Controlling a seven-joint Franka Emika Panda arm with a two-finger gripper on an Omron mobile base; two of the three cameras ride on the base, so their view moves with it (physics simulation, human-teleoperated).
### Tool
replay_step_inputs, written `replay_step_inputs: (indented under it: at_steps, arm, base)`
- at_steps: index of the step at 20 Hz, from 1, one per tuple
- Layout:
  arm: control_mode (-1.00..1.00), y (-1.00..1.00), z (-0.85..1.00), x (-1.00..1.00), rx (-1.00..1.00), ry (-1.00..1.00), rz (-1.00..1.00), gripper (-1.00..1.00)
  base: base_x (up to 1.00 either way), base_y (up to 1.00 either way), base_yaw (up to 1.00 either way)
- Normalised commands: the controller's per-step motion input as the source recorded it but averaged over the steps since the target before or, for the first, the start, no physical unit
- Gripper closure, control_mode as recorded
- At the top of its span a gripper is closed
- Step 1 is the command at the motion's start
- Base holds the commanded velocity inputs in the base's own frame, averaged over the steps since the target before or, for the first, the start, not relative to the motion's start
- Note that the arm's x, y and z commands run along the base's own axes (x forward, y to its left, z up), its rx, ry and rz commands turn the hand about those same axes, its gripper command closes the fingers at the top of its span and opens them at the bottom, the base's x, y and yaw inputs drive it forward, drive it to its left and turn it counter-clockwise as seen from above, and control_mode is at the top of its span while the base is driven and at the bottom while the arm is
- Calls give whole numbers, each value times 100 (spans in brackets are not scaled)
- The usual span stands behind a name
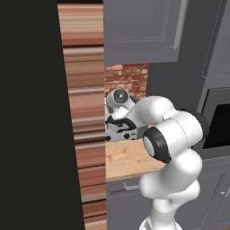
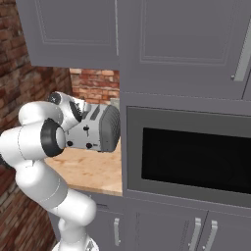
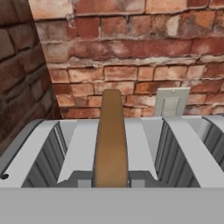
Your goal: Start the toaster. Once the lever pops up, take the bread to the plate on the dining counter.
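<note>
While the arm reaches in under the grey wall cabinets, the hand sits low over the top of the toaster, which stands on a light wooden counter in a brick-backed nook. From the left base view the toaster shows partly behind the arm's white links, its black front knobs just visible. From the right base view, the toaster's curved side and front levers face the camera, close beside the built-in dark oven.

Hand view: the bread stands upright on edge, brown with a darker crust, rising out of a toaster slot between the silver slot walls. It runs down to a grey edge near the bottom of the view, where the fingertips are. The hand has a finger on each side of the bread; whether it pinches the bread cannot be told. Behind the toaster, a pale wall switch plate is set in the red brick wall.
</note>
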Motion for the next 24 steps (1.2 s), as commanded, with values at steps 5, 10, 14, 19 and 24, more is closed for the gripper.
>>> replay_step_inputs:
  at_steps: [5,10,14,19,24]
  arm:
    - [-100,0,0,0,0,0,0,100]
    - [-100,0,0,0,0,0,0,100]
    - [-100,0,0,0,0,-1,0,100]
    - [-100,0,1,0,0,-6,0,100]
    - [-100,0,23,-2,0,-11,0,100]
  base:
    - [0,0,0]
    - [0,0,0]
    - [0,0,0]
    - [0,0,0]
    - [0,0,0]
